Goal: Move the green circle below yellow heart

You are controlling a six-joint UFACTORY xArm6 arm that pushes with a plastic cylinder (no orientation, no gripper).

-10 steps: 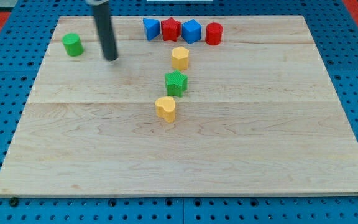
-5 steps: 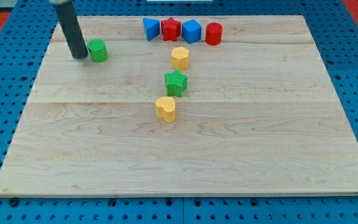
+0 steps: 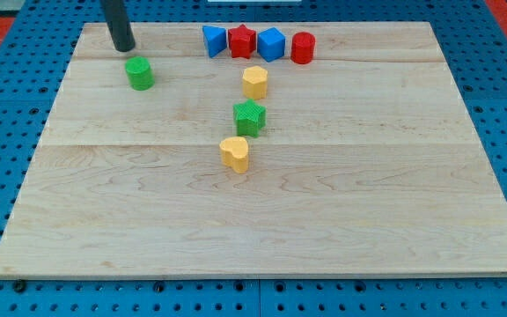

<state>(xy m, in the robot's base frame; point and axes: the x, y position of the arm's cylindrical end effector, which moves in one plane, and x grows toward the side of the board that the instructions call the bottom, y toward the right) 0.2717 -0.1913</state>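
Observation:
The green circle (image 3: 139, 73) sits near the board's upper left. The yellow heart (image 3: 235, 153) lies near the board's middle, well to the right of and below the circle. My tip (image 3: 124, 47) is at the view's top left, just above and slightly left of the green circle, with a small gap between them. A green star (image 3: 250, 117) sits just above the yellow heart.
A yellow hexagon (image 3: 254, 82) stands above the green star. Along the top edge runs a row: blue triangle (image 3: 214, 40), red star (image 3: 241, 41), blue cube (image 3: 271, 43), red cylinder (image 3: 303, 47). The wooden board (image 3: 368, 194) lies on a blue pegboard.
The green circle was pushed right from the far left edge, then stayed. My tip moved from the circle's left side up to above it.

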